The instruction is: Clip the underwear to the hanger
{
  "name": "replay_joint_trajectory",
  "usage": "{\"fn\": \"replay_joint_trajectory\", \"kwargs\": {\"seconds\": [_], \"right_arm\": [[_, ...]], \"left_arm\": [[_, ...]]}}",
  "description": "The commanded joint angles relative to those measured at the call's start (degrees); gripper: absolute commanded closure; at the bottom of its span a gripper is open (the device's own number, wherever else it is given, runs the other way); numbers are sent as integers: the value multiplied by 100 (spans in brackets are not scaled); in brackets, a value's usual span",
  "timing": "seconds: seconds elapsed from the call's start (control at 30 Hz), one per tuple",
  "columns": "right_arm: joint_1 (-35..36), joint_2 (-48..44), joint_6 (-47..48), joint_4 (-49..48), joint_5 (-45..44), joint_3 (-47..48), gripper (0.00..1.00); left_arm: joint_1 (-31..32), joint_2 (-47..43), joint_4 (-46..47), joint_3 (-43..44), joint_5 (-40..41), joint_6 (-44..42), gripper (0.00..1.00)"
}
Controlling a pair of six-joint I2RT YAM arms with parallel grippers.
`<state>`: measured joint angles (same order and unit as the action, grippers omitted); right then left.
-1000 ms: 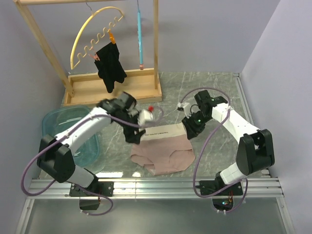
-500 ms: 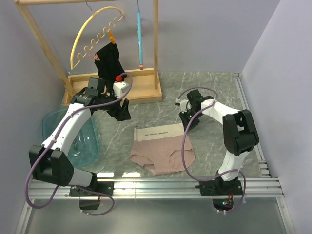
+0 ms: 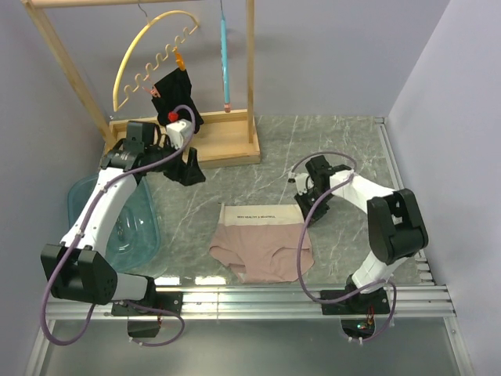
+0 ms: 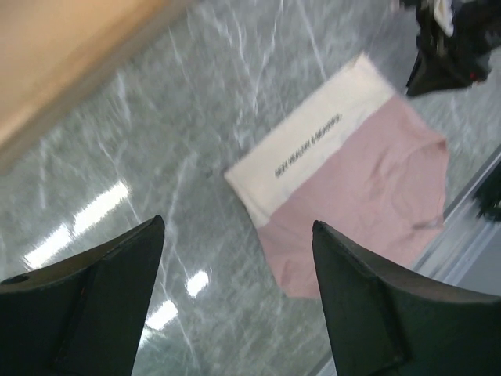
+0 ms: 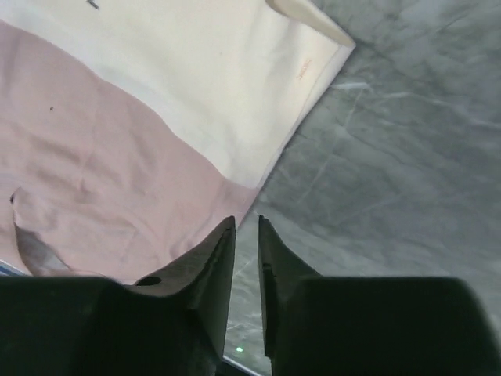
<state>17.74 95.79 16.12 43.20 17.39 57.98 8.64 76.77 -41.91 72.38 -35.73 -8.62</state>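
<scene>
From the top camera we have the underwear (image 3: pixel 262 243) lying flat on the marble table (image 3: pixel 344 149), just toward 6 o'clock of centre. Its cream waistband (image 3: pixel 261 214) faces 12 o'clock. The left gripper (image 3: pixel 190 169) hangs above the table toward 10 o'clock of the garment, well apart from it and close to the wooden rack (image 3: pixel 188 147). Its jaws stand wide with nothing in them. The right gripper (image 3: pixel 306 210) is down at the garment's 2 o'clock corner, at the end of the waistband. Up at 12 o'clock the hanger (image 3: pixel 225 59) dangles edge-on from the rack's top rail. A yellow hanger (image 3: pixel 147 56) beside it, toward 11 o'clock, carries a black garment (image 3: pixel 177 100). A blue basin (image 3: pixel 116 223) sits at 9 o'clock.

Over to the left wrist, where the left gripper (image 4: pixel 236 227) is spread broad and we see bare table between the fingers (image 4: pixel 102 301). The underwear (image 4: pixel 356 184) lies toward 2 o'clock, its dark print readable as a line. The right gripper (image 4: pixel 448 51) shows as a blurred dark shape at its far corner.

Now the right wrist. The right gripper (image 5: pixel 246 223) is pinched to a thin slit, and through it we see only table. Its tips sit right at the edge of the underwear (image 5: pixel 149 125), which fills the view from 9 to 12 o'clock. We see no cloth caught.
</scene>
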Motion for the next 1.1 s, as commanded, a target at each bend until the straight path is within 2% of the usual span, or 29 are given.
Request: {"fn": "replay_joint_trajectory", "kwargs": {"seconds": [0.0,0.1,0.13,0.27,0.37,0.5,0.53,0.77,0.97,1.07], "right_arm": [[-42,-612,-38,189,-86,380,71],[-77,-1112,-126,110,-17,635,42],[-69,-1228,-144,110,10,801,38],[-77,-1703,-206,-13,45,1180,36],[-86,-1906,-320,-92,98,1462,34],[-112,-2038,-636,-329,160,1769,29],[-130,-2046,-689,-391,168,1813,28],[-349,-1897,-821,-435,326,2253,27],[-552,-1783,-672,-365,476,2236,27],[-675,-1730,-637,-347,599,2227,27]], "left_arm": [[-82,-347,622,610,-400,501,18],[-82,-417,842,1067,-155,888,10],[-82,-426,903,1277,-119,1219,9],[-82,-461,1395,1744,-171,1977,7],[-82,-496,2123,1981,-172,2811,1],[-65,-365,3405,2192,-188,3753,1],[-56,-278,3478,2367,-172,4006,1],[303,531,3637,3080,372,4527,2],[901,839,3410,3423,1391,4229,2],[964,1067,3321,3555,1472,4237,3]]}}
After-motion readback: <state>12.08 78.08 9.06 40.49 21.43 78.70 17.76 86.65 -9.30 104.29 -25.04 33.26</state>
